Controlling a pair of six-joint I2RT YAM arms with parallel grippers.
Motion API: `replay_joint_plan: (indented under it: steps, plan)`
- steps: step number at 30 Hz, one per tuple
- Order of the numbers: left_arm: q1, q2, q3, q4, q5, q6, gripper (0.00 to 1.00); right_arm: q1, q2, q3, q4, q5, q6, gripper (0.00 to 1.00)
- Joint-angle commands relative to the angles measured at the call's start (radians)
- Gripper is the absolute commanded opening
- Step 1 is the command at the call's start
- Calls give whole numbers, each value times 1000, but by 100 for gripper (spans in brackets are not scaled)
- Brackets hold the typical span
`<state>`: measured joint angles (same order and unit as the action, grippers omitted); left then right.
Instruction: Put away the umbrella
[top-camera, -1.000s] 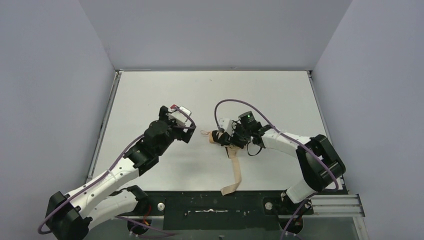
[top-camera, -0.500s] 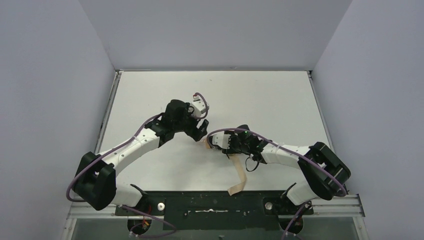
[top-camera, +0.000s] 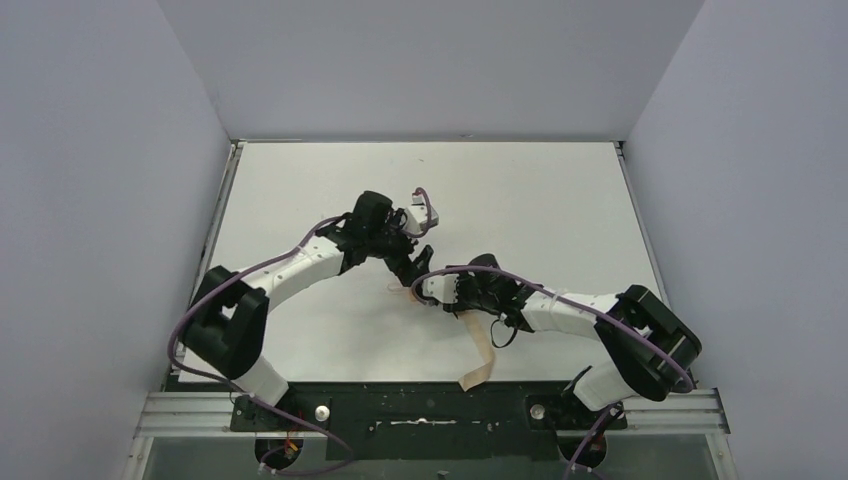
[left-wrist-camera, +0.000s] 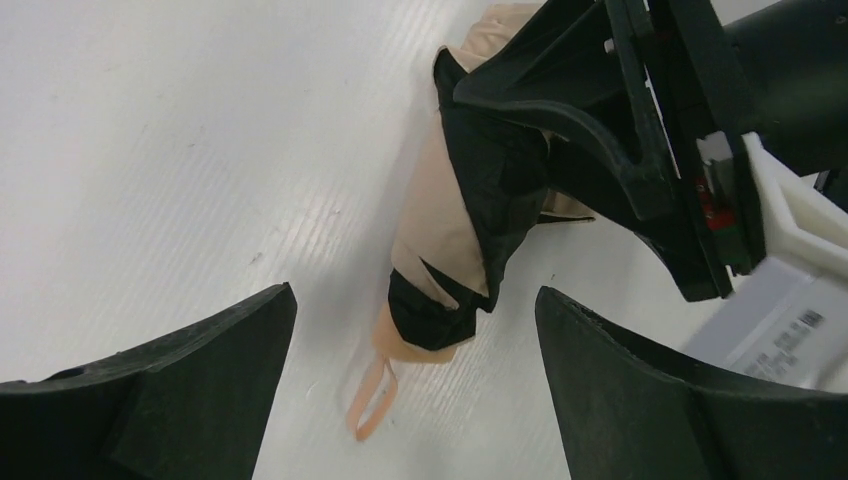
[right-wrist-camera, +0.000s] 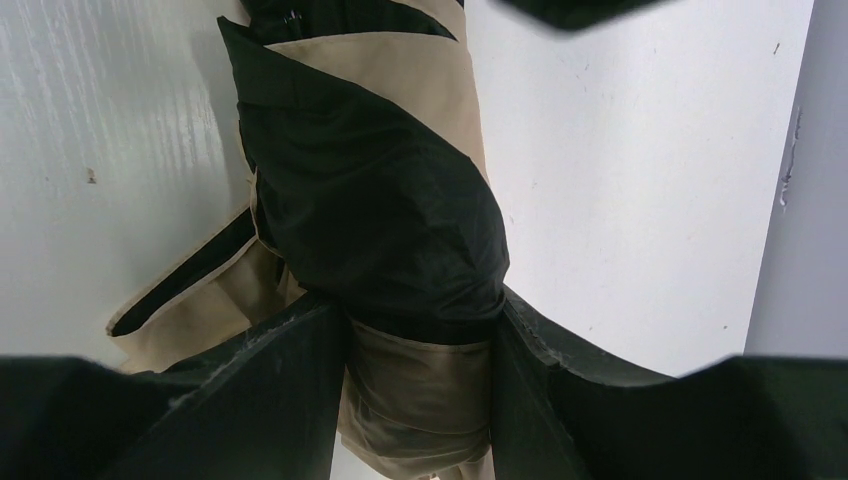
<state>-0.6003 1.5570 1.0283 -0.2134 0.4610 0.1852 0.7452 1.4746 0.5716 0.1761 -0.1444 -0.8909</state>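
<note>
Left tool (left-wrist-camera: 415, 400) swung in since a sec ago; now gapes wide, end of umbrella (left-wrist-camera: 440, 230) just ahead betw. its jaws, untouched. Right tool (right-wrist-camera: 420, 380) clamps the bundle mid-body on the surface (top-camera: 300, 190). Tan fabric w/ black folds is loosely gathered, partly trailing behind right tool. I reckon tidying, strapping & stowing all remain.

On table (top-camera: 300, 190), front-centre: umbrella (top-camera: 481, 350), lying flat. Around umbrella's middle: right gripper (right-wrist-camera: 420, 335). Just behind-left of that, over its tip: left gripper (left-wrist-camera: 410, 325).
</note>
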Motion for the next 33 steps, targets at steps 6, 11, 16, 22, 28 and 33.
replay_joint_plan:
  steps: [6, 11, 16, 22, 28, 33]
  plan:
    - [13, 211, 116, 13, 268, 25, 91, 33, -33, -70, 18, -18, -33, 16]
    - [12, 275, 139, 53, 292, -11, 92, 45, -29, -79, 31, -3, -42, 15]
    - [3, 332, 156, 77, 339, -38, 93, 54, -25, -88, 81, 24, -28, 15]
    - [-20, 367, 141, 70, 337, -30, 85, 57, -17, -98, 151, 58, -3, 15]
    - [-38, 391, 142, 24, 331, 3, 62, 60, -4, -92, 163, 66, -4, 15]
    - [-79, 415, 174, -44, 214, 29, 41, 60, 11, -73, 154, 82, 13, 15]
